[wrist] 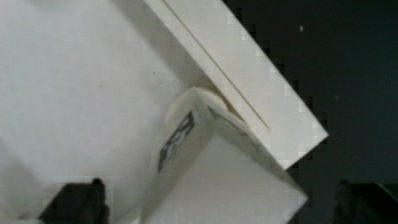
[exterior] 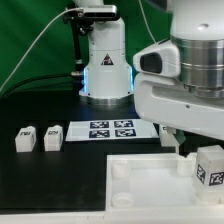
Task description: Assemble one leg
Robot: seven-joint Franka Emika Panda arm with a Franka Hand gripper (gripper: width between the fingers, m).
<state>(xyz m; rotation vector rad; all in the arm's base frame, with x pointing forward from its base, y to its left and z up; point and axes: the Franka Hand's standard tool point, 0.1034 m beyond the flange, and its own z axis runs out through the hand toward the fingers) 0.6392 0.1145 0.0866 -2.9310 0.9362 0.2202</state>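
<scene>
A white leg (wrist: 222,170) with a black-and-white tag stands tilted between my fingers, its far end against the rim at a corner of the white tabletop (wrist: 80,90). My gripper (wrist: 219,206) is open, with a gap showing between each fingertip and the leg. In the exterior view the leg (exterior: 210,166) stands at the tabletop's (exterior: 140,185) near right corner, under the arm's white wrist. My gripper (exterior: 190,142) is mostly hidden there. Two more legs (exterior: 24,139) (exterior: 53,137) lie at the exterior view's left.
The marker board (exterior: 110,130) lies in front of the arm's base (exterior: 105,70). The bulky white arm link (exterior: 185,85) fills the exterior view's right. Black table shows beside the tabletop's edge (wrist: 347,60).
</scene>
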